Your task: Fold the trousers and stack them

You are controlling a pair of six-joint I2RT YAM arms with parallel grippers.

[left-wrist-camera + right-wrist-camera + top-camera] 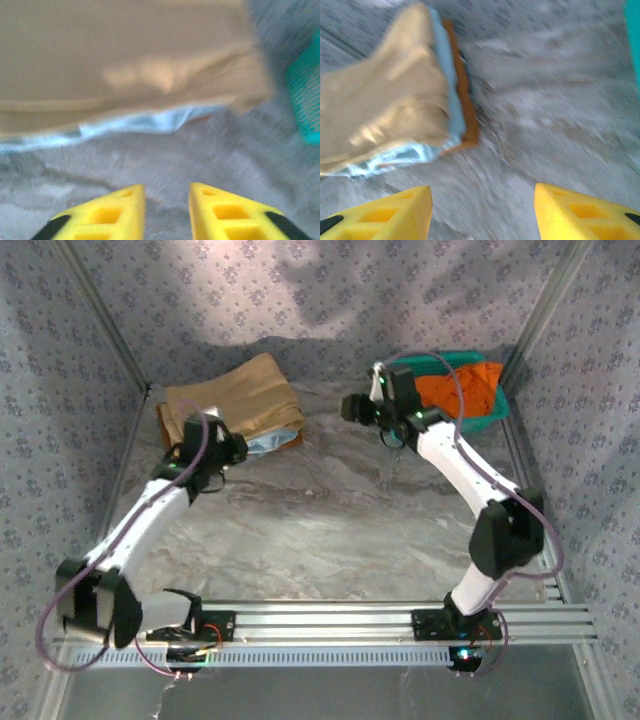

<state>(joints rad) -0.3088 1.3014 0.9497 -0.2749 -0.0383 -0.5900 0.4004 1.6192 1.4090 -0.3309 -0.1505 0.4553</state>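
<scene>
The tan trousers lie folded at the back left, on top of a light blue cloth and an orange-brown layer. My left gripper hovers just in front of this stack. In the left wrist view its yellow fingers stand a narrow gap apart over bare table, with the trousers ahead. My right gripper hangs to the right of the stack, facing it. Its jaws are partly open with nothing between them, and the trousers are to the upper left.
A teal basket holding a bright orange garment stands at the back right, close behind the right arm. Patterned cloth walls close in the marbled table. An aluminium rail runs along the near edge.
</scene>
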